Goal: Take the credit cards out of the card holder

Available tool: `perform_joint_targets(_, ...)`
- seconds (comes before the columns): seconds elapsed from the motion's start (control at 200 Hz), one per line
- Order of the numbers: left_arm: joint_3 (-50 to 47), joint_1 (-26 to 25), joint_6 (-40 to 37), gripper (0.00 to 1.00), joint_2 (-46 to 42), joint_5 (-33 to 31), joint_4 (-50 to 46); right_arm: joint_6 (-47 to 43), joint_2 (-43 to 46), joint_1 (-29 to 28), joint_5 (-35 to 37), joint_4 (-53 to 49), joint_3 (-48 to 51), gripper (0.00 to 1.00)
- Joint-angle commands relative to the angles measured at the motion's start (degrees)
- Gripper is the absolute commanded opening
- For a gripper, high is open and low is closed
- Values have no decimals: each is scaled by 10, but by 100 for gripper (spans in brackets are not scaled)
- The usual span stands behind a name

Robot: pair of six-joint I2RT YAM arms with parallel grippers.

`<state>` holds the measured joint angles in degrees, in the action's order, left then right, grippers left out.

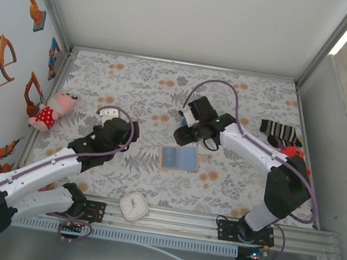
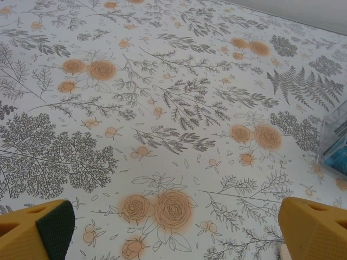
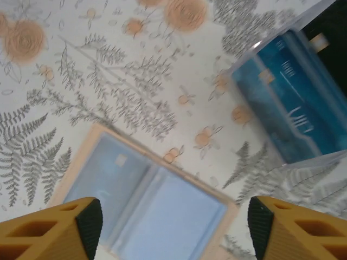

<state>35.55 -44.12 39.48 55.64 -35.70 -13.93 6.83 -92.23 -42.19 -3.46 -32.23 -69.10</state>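
Card holder (image 1: 179, 158) lies open near the middle of the table, a card (image 3: 108, 179) apparently still pocketed, under the spread right gripper (image 3: 173, 222); left gripper (image 2: 173, 233), likewise spread, hovers apart: removal seemingly not begun.

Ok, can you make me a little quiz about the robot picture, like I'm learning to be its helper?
1. True or false: the card holder lies open on the table.
2. Which gripper is nearest the card holder? A) left gripper B) right gripper C) both equally near
3. Fill in: the card holder's inside is pale ____.

Key: 1 true; 2 B; 3 blue.
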Motion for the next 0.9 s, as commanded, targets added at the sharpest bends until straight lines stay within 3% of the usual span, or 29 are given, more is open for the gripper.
perform_joint_targets(0.0,8,9,41,97,-10,-32,-22,74,3,-51,72,4,16,73)
perform_joint_targets(0.15,14,26,78,97,-8,-41,-63,118,-25,-117,120,-7,14,72)
perform_joint_targets(0.336,13,38,103,97,-5,-42,-86,148,-70,-163,109,2,4,67)
perform_joint_targets(0.601,13,49,115,97,-1,-37,-104,153,-112,-172,85,20,2,59)
perform_joint_targets(0.896,14,56,124,97,8,-22,-113,151,-138,-172,88,29,4,59)
